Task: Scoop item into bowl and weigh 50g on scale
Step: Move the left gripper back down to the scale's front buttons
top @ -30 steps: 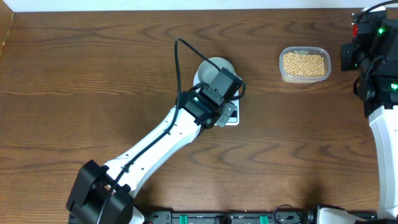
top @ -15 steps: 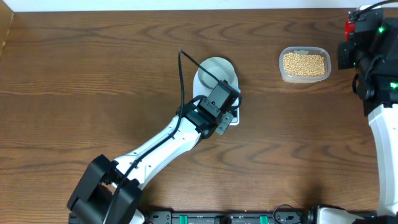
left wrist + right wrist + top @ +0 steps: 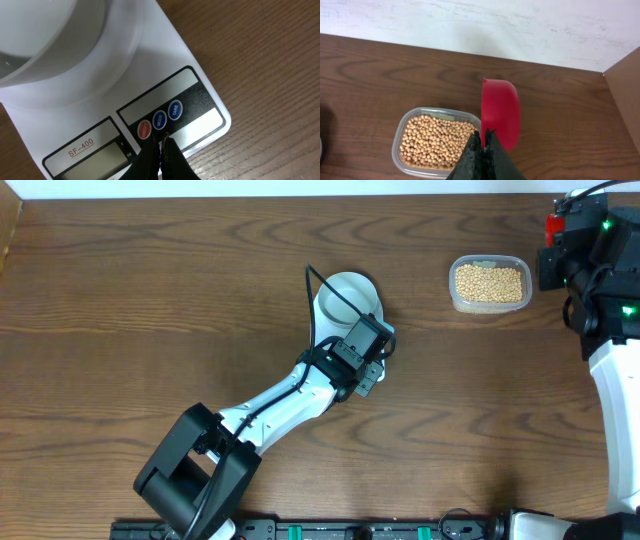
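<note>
Dark wood-grain tabletop (image 3: 150, 300) w/ a white wall (image 3: 470, 25) along the back edge.

Centre: white scale (image 3: 170, 60) lies flat, w/ the bowl (image 3: 355, 290) sitting on its rear part. Bowl is upright, and the little of its inside seen in the left wrist view looks empty. Front strip of the scale has three round buttons (image 3: 159, 120) in a row, one red and two blue, and a grey display (image 3: 100, 161) beside them under an "SF-400" label.

Left arm (image 3: 280, 405) reaches diagonally from the near-left corner up to the scale. Left tool (image 3: 161, 145) has its fingers pressed together, nothing between them. The tips point down at the button row, just below the gap between the red and middle blue buttons; can't tell if they touch the scale. From overhead the tool covers most of the scale, only the bowl showing beyond it.

Far right: clear rectangular tub (image 3: 488, 260) holds the beans (image 3: 489, 283), a tan-yellow layer filling its bottom. It's well apart from the scale and bowl.

Right arm (image 3: 600, 280) stands at the right edge. Right tool (image 3: 481, 142) is pinching a red scoop (image 3: 500, 112), held on edge, just beside the tub's right end and above the tabletop. No beans visible in the scoop.
</note>
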You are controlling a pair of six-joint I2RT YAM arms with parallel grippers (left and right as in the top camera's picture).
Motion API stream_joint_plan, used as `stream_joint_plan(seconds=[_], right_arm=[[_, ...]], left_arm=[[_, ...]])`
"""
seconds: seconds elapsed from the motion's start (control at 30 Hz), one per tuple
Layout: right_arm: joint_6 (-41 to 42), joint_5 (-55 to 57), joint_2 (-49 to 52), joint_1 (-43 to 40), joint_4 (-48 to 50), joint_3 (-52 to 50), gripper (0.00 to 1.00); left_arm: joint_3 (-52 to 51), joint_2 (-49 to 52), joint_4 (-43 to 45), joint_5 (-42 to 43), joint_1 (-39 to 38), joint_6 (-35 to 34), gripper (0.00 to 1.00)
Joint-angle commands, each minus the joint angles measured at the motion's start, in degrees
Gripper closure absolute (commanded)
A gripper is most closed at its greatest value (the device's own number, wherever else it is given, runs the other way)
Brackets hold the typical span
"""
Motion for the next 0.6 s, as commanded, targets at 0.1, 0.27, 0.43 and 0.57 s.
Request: stream_joint_plan(seconds=[0.1, 0.27, 0.43, 0.57], right_arm=[[-0.68, -0.46, 0.00, -0.33, 0.33, 1.11, 0.99], [-0.68, -0.46, 0.00, -0.33, 0.33, 1.11, 0.99], [-0.68, -0.46, 0.00, -0.33, 0.31, 1.11, 0.99], [-0.68, -0.46, 0.00, -0.33, 0.31, 1.11, 0.99]], left_arm=[[-0.17, 1.53, 0.33, 0.09, -0.13, 0.37, 0.93], [-0.17, 2.25, 0.26, 0.09, -0.13, 0.35, 0.93], [-0.17, 3.04, 0.26, 0.07, -0.13, 0.35, 0.93], [-0.17, 3.30, 0.28, 0.04, -0.13, 0.35, 0.93]])
